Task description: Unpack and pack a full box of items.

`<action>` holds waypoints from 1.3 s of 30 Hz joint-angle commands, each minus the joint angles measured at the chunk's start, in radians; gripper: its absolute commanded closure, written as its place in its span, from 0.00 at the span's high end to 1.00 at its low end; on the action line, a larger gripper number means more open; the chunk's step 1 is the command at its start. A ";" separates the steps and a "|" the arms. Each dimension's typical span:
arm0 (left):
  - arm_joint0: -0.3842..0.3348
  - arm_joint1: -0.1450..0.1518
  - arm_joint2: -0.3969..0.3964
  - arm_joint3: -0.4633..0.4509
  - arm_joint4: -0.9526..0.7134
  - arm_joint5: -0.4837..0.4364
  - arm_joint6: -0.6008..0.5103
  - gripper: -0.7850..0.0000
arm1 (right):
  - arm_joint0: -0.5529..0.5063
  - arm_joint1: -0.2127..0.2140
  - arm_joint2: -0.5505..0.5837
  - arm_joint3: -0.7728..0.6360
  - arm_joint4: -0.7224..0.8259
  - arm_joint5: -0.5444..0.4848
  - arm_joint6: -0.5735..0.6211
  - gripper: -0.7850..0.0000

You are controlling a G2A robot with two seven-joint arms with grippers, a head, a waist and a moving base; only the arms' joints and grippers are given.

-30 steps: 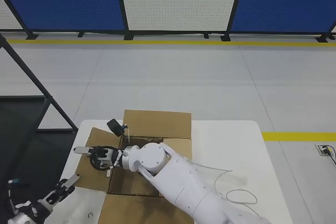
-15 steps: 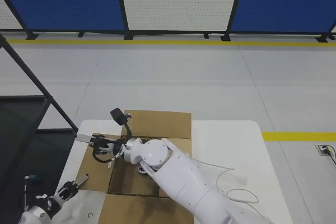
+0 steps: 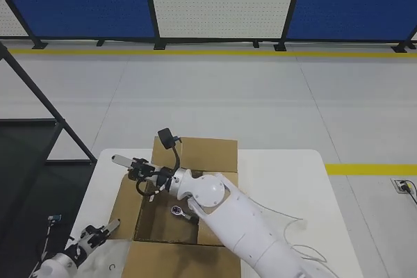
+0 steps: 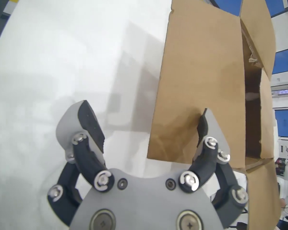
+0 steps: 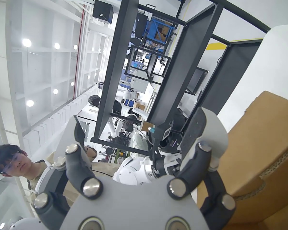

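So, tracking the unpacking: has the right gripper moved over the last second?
Yes: the right gripper moved beside the box, from its left flap toward its far flap.

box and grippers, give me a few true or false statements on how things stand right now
1. The box stands with its flaps open. True.
2. The left gripper is shut. False: its fingers are spread open, close to a flap of the box.
3. The right gripper holds an item from the box. False: it is open, with nothing between its fingers.
4. The box rests on a white table. True.
5. Nothing lies inside the box. False: a small dark item lies on its floor.
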 commanded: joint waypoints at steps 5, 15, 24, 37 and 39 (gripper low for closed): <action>-0.001 -0.003 0.046 -0.012 0.099 0.015 0.035 1.00 | -0.092 0.047 0.066 -0.163 -0.081 0.049 -0.015 1.00; -0.004 -0.004 0.077 -0.036 0.150 -0.025 0.026 1.00 | -0.264 0.110 0.174 -0.440 -0.194 0.159 0.013 1.00; -0.021 -0.005 0.100 -0.036 0.178 -0.030 0.007 1.00 | -0.336 0.129 0.212 -0.542 -0.231 0.199 0.037 1.00; -0.039 -0.008 0.119 -0.031 0.204 -0.034 0.004 1.00 | -0.371 0.139 0.232 -0.591 -0.234 0.205 0.070 1.00; -0.037 -0.008 0.108 -0.032 0.198 -0.034 0.006 1.00 | -0.370 0.140 0.231 -0.590 -0.233 0.203 0.079 1.00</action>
